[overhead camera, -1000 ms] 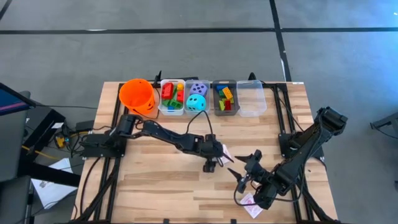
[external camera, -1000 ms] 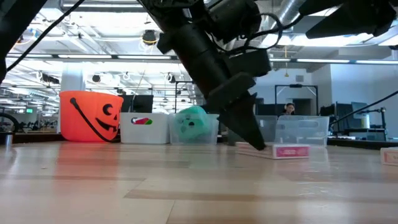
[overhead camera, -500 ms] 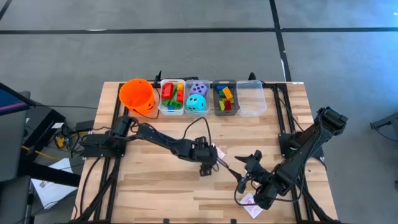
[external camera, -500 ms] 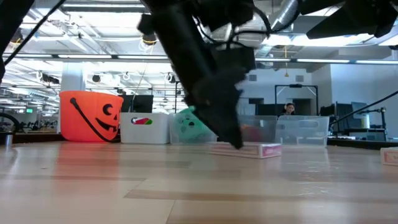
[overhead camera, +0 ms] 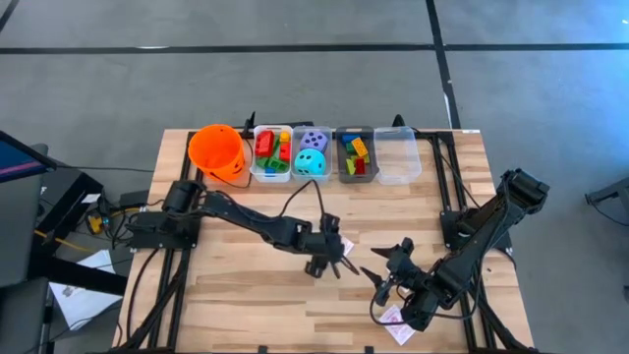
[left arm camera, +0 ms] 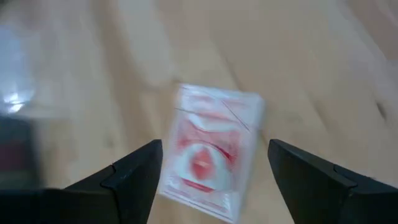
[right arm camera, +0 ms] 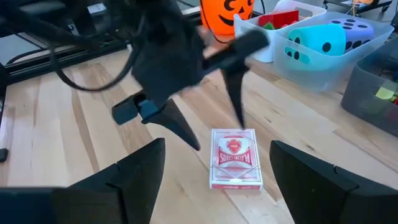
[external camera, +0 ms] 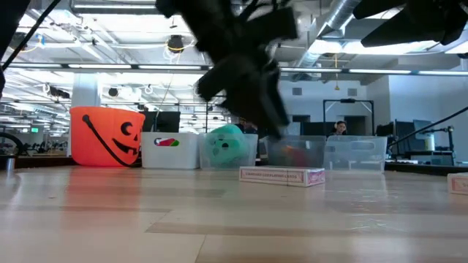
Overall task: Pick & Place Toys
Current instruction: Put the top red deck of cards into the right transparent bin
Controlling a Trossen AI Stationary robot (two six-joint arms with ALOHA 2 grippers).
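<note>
Just under the left gripper (overhead camera: 334, 264), a flat red-and-white box of playing cards (overhead camera: 345, 243) lies on the wooden table (overhead camera: 246, 295). Its two dark fingers are spread wide, holding nothing, with the box below the gap. Close beside it, the right gripper (overhead camera: 388, 264) waits, spread wide too.

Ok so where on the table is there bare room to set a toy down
Bare wood lies in the near-left corner of the table, and between the bins and the left gripper. It is crowded around the card deck and the right gripper.
</note>
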